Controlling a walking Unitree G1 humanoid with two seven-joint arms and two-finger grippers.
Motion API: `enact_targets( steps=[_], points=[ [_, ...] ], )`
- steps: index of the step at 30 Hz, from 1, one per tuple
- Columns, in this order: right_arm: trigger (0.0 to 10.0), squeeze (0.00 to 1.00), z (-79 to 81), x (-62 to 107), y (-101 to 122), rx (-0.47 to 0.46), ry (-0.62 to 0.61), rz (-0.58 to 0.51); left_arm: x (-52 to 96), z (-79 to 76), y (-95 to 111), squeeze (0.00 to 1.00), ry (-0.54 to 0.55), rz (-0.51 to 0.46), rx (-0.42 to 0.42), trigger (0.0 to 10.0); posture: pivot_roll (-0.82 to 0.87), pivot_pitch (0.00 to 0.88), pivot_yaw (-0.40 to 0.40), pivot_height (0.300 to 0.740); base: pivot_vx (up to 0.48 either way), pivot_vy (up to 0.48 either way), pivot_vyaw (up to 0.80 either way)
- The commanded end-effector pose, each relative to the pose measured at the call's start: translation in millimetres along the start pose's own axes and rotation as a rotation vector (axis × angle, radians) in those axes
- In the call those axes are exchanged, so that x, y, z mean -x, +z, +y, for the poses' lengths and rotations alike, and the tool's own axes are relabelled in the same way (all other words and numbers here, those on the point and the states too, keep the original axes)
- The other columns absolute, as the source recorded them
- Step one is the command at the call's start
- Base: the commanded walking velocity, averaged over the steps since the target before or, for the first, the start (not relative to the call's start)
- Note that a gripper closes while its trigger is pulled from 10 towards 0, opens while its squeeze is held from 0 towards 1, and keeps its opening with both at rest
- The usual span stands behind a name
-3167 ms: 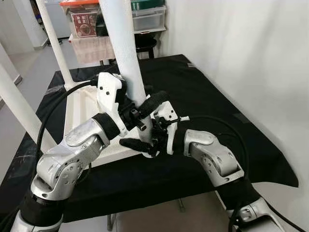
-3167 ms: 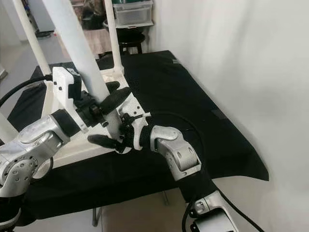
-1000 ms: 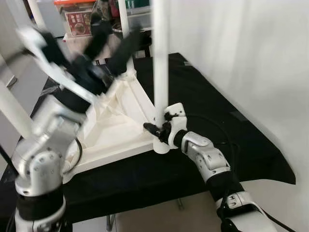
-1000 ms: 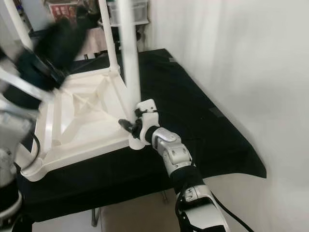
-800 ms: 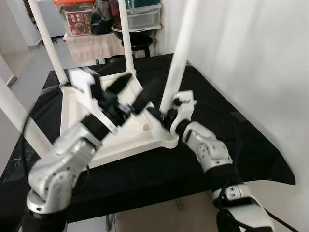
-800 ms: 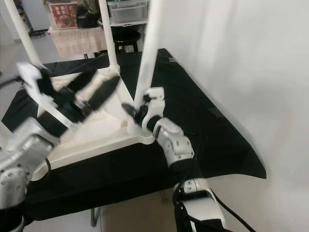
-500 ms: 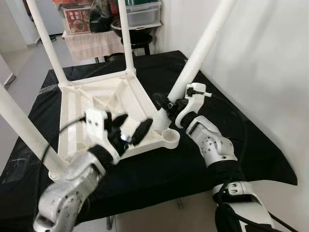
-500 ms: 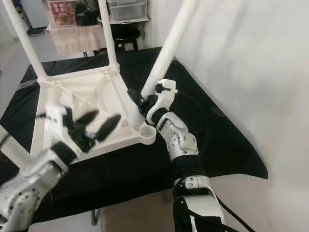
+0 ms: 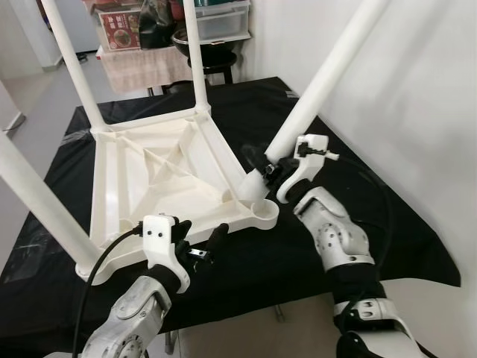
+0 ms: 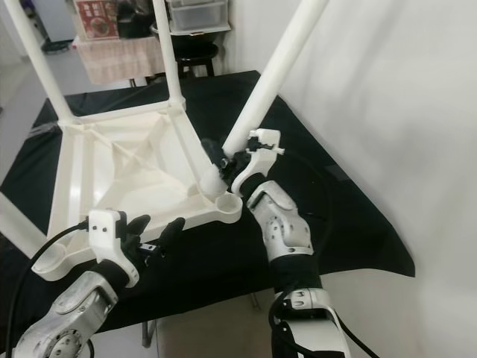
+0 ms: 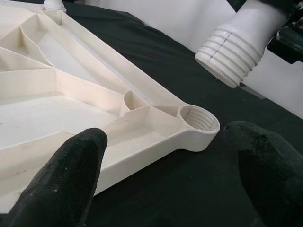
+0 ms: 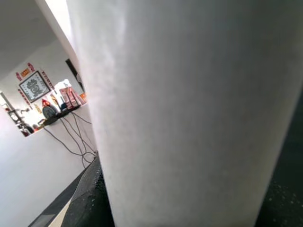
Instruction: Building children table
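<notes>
The white children's table top (image 9: 149,171) lies upside down on a black cloth. Three white legs stand upright in its corners. The near right corner has an empty threaded socket (image 9: 262,212) (image 11: 196,120). My right gripper (image 9: 274,170) is shut on the fourth leg (image 9: 320,74) near its lower end. That leg leans up and to the right, its ribbed threaded end (image 11: 227,59) hovering just above and behind the socket. My left gripper (image 9: 201,230) is open and low at the table top's front edge, left of the socket, holding nothing. The fourth leg (image 12: 180,109) shows close up in the right wrist view.
A white wall runs close along the right side. The black cloth (image 9: 387,224) hangs over the work table's front and right edges. At the back stand a dark stool (image 9: 212,60), storage boxes (image 9: 220,19) and a cloth-covered stand (image 9: 141,67).
The left gripper has let go of the leg, swung up, then dropped to the table top's front edge. The right gripper has tipped the leg from upright at the corner to leaning right.
</notes>
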State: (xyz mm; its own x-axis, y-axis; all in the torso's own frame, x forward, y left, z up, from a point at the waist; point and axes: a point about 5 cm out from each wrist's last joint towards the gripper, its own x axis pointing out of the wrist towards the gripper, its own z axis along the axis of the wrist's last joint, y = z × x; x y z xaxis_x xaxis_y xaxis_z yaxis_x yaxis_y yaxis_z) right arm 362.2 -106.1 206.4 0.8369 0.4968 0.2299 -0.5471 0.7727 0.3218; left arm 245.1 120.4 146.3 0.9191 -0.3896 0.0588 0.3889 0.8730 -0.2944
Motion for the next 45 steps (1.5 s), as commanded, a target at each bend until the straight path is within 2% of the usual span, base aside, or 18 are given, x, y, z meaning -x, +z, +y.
enact_targets(
  steps=[1, 3, 5, 6, 9, 11, 13, 14, 16, 17, 19, 22, 23, 25, 31, 33, 36, 45],
  points=[
    [10.0, 0.00, 2.1, -4.2, 0.5, 0.051, -0.030, 0.007, 2.2, 4.3, -2.3, 0.00, 0.022, -0.001, -0.022, 10.0, -0.08, 0.036, 0.032, 0.740, 0.000, 0.000, 0.00],
    [10.0, 0.00, 0.9, -5.2, -2.2, 0.075, -0.056, 0.025, 1.9, 4.8, -3.0, 0.00, 0.024, 0.000, -0.033, 10.0, -0.08, 0.036, 0.032, 0.740, 0.000, 0.000, 0.00],
    [10.0, 0.00, 1.1, -4.0, -12.2, 0.206, -0.145, 0.051, 0.7, 6.1, -5.0, 0.00, 0.037, -0.007, -0.056, 10.0, -0.08, 0.033, 0.035, 0.740, 0.000, 0.000, 0.00],
    [10.0, 0.00, 1.0, -3.0, -14.0, 0.227, -0.165, 0.042, 0.5, 6.4, -5.2, 0.00, 0.042, -0.009, -0.061, 10.0, -0.08, 0.033, 0.035, 0.740, 0.000, 0.000, 0.00],
    [10.0, 0.00, 1.1, -1.6, -16.7, 0.231, -0.178, 0.037, 0.3, 7.2, -5.0, 0.00, 0.052, -0.015, -0.069, 10.0, -0.08, 0.034, 0.035, 0.740, 0.000, 0.000, 0.00],
    [10.0, 0.00, 5.0, 1.3, -22.8, 0.223, -0.142, 0.054, 0.1, 8.6, -4.3, 0.00, 0.066, -0.023, -0.076, 10.0, -0.08, 0.033, 0.034, 0.740, 0.000, 0.000, 0.00],
    [10.0, 0.00, 9.0, 4.8, -27.4, 0.201, -0.102, 0.057, -0.2, 10.0, -3.7, 0.00, 0.078, -0.030, -0.081, 10.0, -0.08, 0.033, 0.033, 0.740, 0.000, 0.000, 0.00],
    [10.0, 0.00, 15.0, 10.6, -33.2, 0.137, -0.037, 0.049, -0.6, 11.6, -3.5, 0.00, 0.093, -0.034, -0.088, 10.0, -0.08, 0.033, 0.033, 0.740, 0.000, 0.000, 0.00],
    [10.0, 0.00, 16.2, 11.7, -34.3, 0.122, -0.026, 0.047, -0.6, 11.9, -3.6, 0.00, 0.095, -0.035, -0.090, 10.0, -0.08, 0.033, 0.033, 0.740, 0.000, 0.000, 0.00],
    [10.0, 0.00, 21.9, 18.0, -39.3, 0.055, 0.046, 0.036, -1.2, 12.5, -4.3, 0.00, 0.098, -0.036, -0.092, 10.0, -0.08, 0.032, 0.035, 0.740, 0.000, 0.000, 0.00],
    [10.0, 0.00, 28.9, 26.1, -44.4, -0.019, 0.130, 0.016, -1.9, 13.1, -5.1, 0.00, 0.102, -0.038, -0.093, 10.0, -0.08, 0.032, 0.035, 0.740, 0.000, 0.000, 0.00],
    [10.0, 0.00, 30.9, 29.8, -47.7, -0.061, 0.153, 0.010, -2.6, 13.7, -6.0, 0.00, 0.101, -0.035, -0.098, 10.0, -0.08, 0.033, 0.040, 0.740, 0.000, 0.000, 0.00],
    [10.0, 0.00, 29.9, 31.5, -48.1, -0.121, 0.166, -0.002, -3.3, 14.1, -7.2, 0.00, 0.100, -0.028, -0.107, 10.0, -0.08, 0.033, 0.041, 0.740, 0.000, 0.000, 0.00],
    [10.0, 0.00, 28.6, 31.3, -49.2, -0.171, 0.174, 0.000, -4.5, 13.8, -9.4, 0.00, 0.097, -0.014, -0.128, 10.0, -0.08, 0.034, 0.046, 0.740, 0.000, 0.000, 0.00],
    [10.0, 0.00, 31.4, 31.0, -54.1, -0.218, 0.200, 0.021, -5.8, 14.3, -12.2, 0.00, 0.093, -0.002, -0.137, 10.0, -0.08, 0.034, 0.050, 0.740, 0.000, 0.000, 0.00],
    [10.0, 0.00, 27.3, 31.6, -56.9, -0.279, 0.191, 0.026, -7.1, 14.7, -13.9, 0.00, 0.090, -0.001, -0.136, 10.0, -0.08, 0.029, 0.053, 0.740, 0.000, 0.000, 0.00],
    [10.0, 0.00, 24.6, 31.6, -57.8, -0.301, 0.181, 0.028, -8.1, 13.9, -14.2, 0.00, 0.083, -0.002, -0.138, 10.0, -0.08, 0.027, 0.053, 0.740, 0.000, 0.000, 0.00],
    [10.0, 0.00, 25.8, 32.2, -58.2, -0.294, 0.204, 0.039, -9.2, 13.2, -15.8, 0.00, 0.077, -0.003, -0.127, 10.0, -0.08, 0.018, 0.048, 0.740, 0.000, 0.000, 0.00]
  ],
)
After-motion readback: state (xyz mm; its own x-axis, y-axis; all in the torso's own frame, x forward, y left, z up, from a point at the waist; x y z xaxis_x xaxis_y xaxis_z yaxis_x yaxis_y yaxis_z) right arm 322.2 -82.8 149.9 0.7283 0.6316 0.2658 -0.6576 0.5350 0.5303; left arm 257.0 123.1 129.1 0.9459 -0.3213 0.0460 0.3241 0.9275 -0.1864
